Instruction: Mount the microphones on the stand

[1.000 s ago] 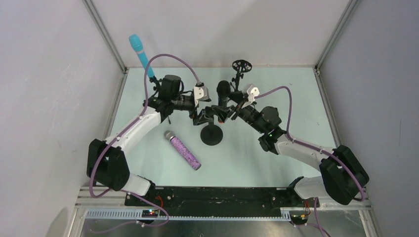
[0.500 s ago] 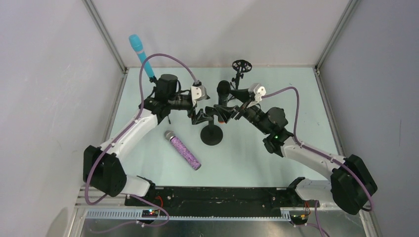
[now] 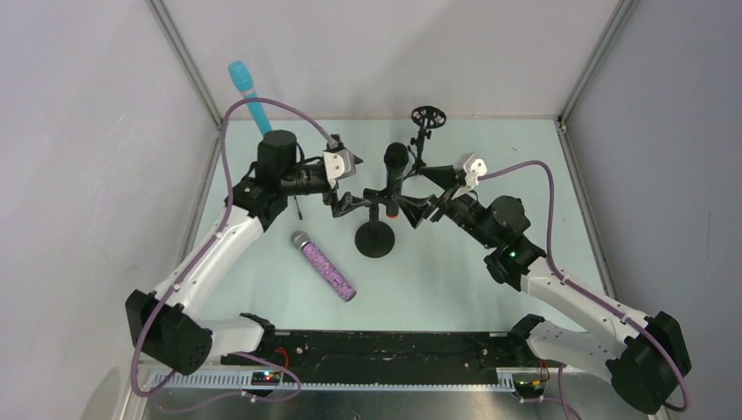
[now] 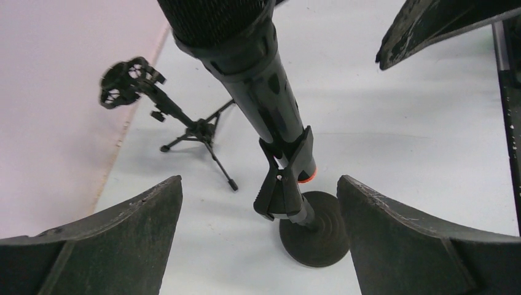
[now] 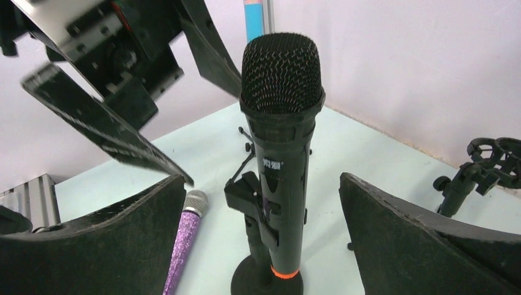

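A black microphone (image 3: 395, 159) with an orange end (image 5: 284, 272) stands upright in the clip (image 4: 285, 178) of the round-based stand (image 3: 374, 239). My left gripper (image 3: 348, 201) is open just left of it. My right gripper (image 3: 423, 210) is open just right of it. Neither touches the microphone, which shows between the fingers in both wrist views (image 4: 258, 92) (image 5: 281, 123). A purple glitter microphone (image 3: 325, 267) lies on the table in front of the stand. A turquoise microphone (image 3: 248, 94) rises at the back left, its lower end hidden behind my left arm.
A small black tripod stand with an empty ring mount (image 3: 428, 117) stands at the back, behind the round-based stand. Grey walls and metal frame posts (image 3: 188, 66) close in the pale table (image 3: 525, 175) on three sides.
My right gripper has opened and drawn back to the right, off the black microphone. The left arm has also pulled back, its gripper staying open. The microphone stays in the clip.
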You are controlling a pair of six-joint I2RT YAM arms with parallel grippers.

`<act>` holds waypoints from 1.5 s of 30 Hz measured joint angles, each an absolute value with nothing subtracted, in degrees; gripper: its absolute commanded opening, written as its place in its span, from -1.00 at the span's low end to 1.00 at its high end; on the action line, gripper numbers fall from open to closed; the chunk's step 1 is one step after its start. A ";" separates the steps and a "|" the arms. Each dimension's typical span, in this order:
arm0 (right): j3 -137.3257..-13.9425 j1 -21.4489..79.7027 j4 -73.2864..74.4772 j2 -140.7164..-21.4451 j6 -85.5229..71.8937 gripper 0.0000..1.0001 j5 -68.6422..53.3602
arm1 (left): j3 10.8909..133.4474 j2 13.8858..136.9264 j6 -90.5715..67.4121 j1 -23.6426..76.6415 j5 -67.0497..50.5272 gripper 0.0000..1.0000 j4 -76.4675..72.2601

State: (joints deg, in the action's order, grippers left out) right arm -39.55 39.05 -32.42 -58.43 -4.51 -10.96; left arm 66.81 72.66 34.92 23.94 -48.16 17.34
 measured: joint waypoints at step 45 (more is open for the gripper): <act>-16.67 32.01 -25.32 -42.26 -17.98 0.99 -11.46 | 37.28 76.60 7.73 22.02 -44.51 0.87 -25.89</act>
